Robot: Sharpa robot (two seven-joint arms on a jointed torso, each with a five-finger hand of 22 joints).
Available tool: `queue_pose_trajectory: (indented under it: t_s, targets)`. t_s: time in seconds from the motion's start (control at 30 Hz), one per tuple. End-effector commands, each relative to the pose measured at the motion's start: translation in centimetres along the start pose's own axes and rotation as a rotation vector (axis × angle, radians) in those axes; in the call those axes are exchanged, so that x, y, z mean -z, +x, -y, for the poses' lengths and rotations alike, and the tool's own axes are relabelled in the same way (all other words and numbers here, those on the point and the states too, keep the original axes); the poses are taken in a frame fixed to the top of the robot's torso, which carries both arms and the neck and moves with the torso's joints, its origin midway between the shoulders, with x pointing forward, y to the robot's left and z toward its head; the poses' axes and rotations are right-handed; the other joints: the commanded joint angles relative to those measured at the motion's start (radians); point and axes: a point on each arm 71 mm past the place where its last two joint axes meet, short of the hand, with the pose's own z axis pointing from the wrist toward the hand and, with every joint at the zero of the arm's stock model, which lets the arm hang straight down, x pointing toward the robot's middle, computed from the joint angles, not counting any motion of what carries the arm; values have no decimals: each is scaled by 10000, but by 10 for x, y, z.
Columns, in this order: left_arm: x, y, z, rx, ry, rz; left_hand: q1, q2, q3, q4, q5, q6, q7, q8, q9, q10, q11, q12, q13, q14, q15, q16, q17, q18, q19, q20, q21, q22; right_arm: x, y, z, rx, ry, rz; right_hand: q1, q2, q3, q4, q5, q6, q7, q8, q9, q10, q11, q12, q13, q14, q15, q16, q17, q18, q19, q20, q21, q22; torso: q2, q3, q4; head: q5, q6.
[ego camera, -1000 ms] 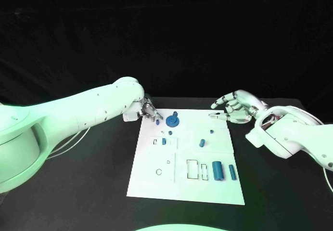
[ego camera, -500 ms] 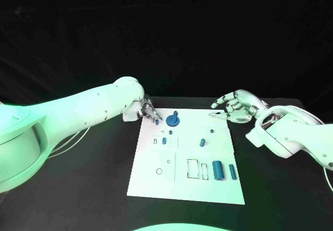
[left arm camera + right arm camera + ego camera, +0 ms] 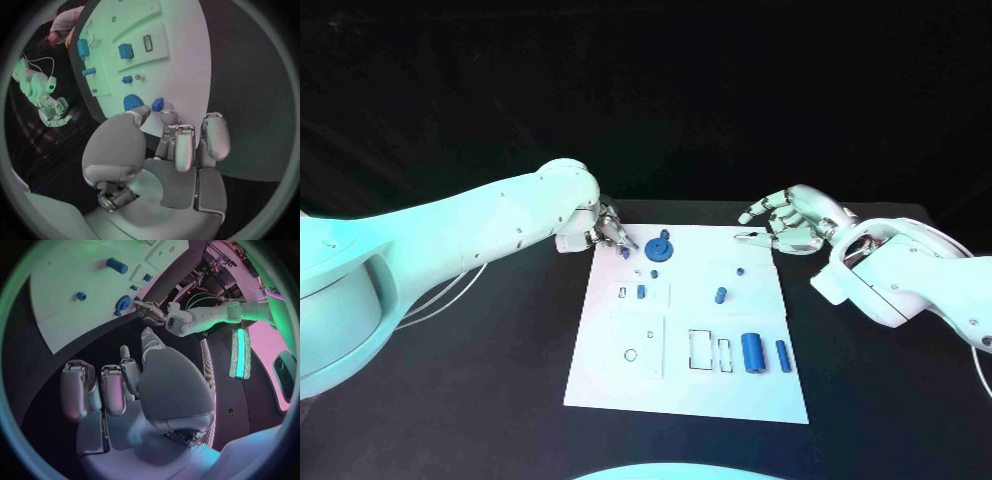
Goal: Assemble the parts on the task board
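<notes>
Task board (image 3: 678, 395), white, on desk between both hands. Small blue peg (image 3: 157, 104) by left hand (image 3: 606, 232) at its fingertips, not held; blue gear (image 3: 659, 248) just beside. Right hand (image 3: 790, 225) spread, empty. Cylinders (image 3: 754, 352) judged unassembled; most work left.

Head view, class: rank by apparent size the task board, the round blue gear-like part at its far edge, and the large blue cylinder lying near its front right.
1. task board
2. large blue cylinder
3. round gear-like part
</notes>
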Motion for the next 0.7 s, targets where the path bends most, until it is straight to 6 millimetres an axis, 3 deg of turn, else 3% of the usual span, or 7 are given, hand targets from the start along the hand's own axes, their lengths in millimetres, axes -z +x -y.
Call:
queue_pose_trajectory:
  t_s: [0.03,0.4,0.57,0.7]
  targets:
    - [1,1,2,137,224,-100,95,-78,-112,6,18,61,1,99,42,16,-45,42,12,899,-22,42,2139,-67,12,5,-20,9,0,1,-1,94,-77,-125,-42,55,-37,-9,62,-84,-4,49,-16,8,-42,15,772,535,45,-36,594,125,233,64,-17,1528,-3,5,-2,1,-19]
    - [1,2,1,76,123,-156,-16,-183,-292,31,-16,41,-5,170,128,47,-51,70,45,906,-31,50,2156,-80,53,-5,10,72,-1,2,-1,100,-107,-165,-42,55,-37,-9,62,-84,-4,49,-16,8,-42,15,772,535,45,-36,594,125,233,64,-17,1528,-8,7,-7,12,-39]
    - [1,1,-1,78,74,-136,5,-60,-293,24,9,82,-40,254,202,68,-77,84,54,910,-48,54,2164,-81,61,-15,16,83,-1,2,-1,103,-101,-166,-42,55,-37,-9,62,-84,-4,49,-16,8,-42,15,772,535,45,-36,594,125,233,64,-17,1528,3,7,-17,7,-46]
    - [1,1,-1,110,68,-83,172,194,-210,11,31,95,-109,439,396,85,-136,91,57,909,-96,53,2160,-80,62,-48,19,89,-1,2,-1,104,-92,-170,-42,55,-37,-9,62,-84,-4,49,-16,8,-42,15,772,535,45,-36,594,125,233,64,-17,1528,3,7,-11,-4,-62]
